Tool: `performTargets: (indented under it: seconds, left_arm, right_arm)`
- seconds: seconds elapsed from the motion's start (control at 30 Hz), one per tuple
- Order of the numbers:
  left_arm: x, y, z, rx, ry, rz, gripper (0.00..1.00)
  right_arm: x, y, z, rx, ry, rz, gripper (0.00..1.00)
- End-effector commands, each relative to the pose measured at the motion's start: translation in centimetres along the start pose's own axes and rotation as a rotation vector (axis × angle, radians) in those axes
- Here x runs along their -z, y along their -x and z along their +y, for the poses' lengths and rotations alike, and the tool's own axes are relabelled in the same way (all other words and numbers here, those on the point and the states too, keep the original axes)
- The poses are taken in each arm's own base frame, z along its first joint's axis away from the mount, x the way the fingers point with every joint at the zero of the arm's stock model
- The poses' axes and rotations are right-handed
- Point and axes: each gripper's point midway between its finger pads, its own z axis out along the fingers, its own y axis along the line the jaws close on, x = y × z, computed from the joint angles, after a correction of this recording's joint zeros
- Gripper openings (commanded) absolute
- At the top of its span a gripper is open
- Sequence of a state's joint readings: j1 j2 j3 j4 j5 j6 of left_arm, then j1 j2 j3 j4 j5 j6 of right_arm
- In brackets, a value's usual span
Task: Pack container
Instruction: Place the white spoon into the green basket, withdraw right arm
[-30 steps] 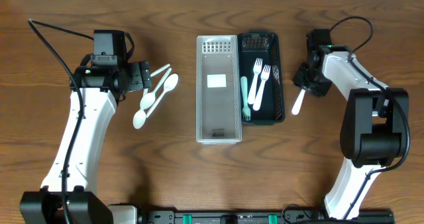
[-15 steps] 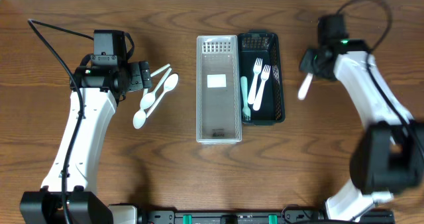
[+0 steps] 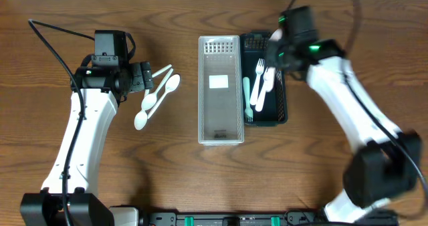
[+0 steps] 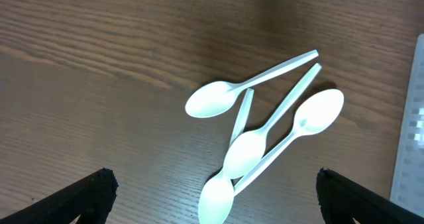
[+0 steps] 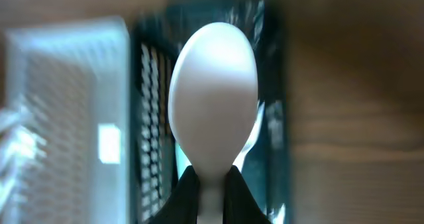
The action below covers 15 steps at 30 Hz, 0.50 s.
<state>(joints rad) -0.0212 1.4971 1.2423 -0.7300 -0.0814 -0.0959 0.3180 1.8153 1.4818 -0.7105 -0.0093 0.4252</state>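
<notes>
A clear plastic container [image 3: 221, 119] lies at the table's middle. A dark basket [image 3: 283, 92] stands against its right side and holds two white forks [image 3: 262, 85] and a mint utensil [image 3: 246, 95]. My right gripper [image 3: 279, 51] is shut on a white spoon [image 5: 212, 91] and holds it above the basket's far end [image 5: 154, 85], motion-blurred. Several white spoons [image 3: 157, 97] lie loose on the table at the left. My left gripper [image 3: 143, 77] is open beside them. In the left wrist view the spoons [image 4: 265, 131] lie between the open fingers [image 4: 215, 187].
The clear container's edge shows at the right of the left wrist view [image 4: 414, 118] and at the left of the right wrist view [image 5: 59, 105]. Bare wood table [image 3: 334, 152] lies right of the basket. Cables run behind both arms.
My right gripper lifted the white spoon from the table right of the basket and swung left, over the basket's far end. The left arm has not moved.
</notes>
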Motion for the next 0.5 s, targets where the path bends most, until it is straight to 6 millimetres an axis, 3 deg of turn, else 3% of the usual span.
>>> performTargets:
  seconds: [0.0,0.1,0.2,0.3,0.47]
  left_arm:
    - [0.2,0.3,-1.0,-0.004,-0.065,0.003,0.98]
    - [0.4,-1.3,-2.4,-0.007,-0.152,0.071,0.98]
    - [0.6,-2.0,-3.0,-0.007,-0.187,0.102,0.98]
    - [0.7,-2.5,-3.2,-0.007,-0.202,0.122,0.98]
    - [0.7,-2.5,-3.4,-0.012,-0.210,0.123,0.98]
  right_arm:
    - [-1.8,-1.7,1.5,0.052,0.037,0.058,0.20]
    - [-1.3,-1.2,2.6,0.100,0.092,0.051,0.59]
    - [1.3,0.8,1.9,0.085,0.092,0.010,0.76]
    - [4.5,3.2,-0.6,0.033,0.053,-0.054,0.82]
    - [8.8,5.8,-9.3,-0.130,-0.083,-0.142,0.88]
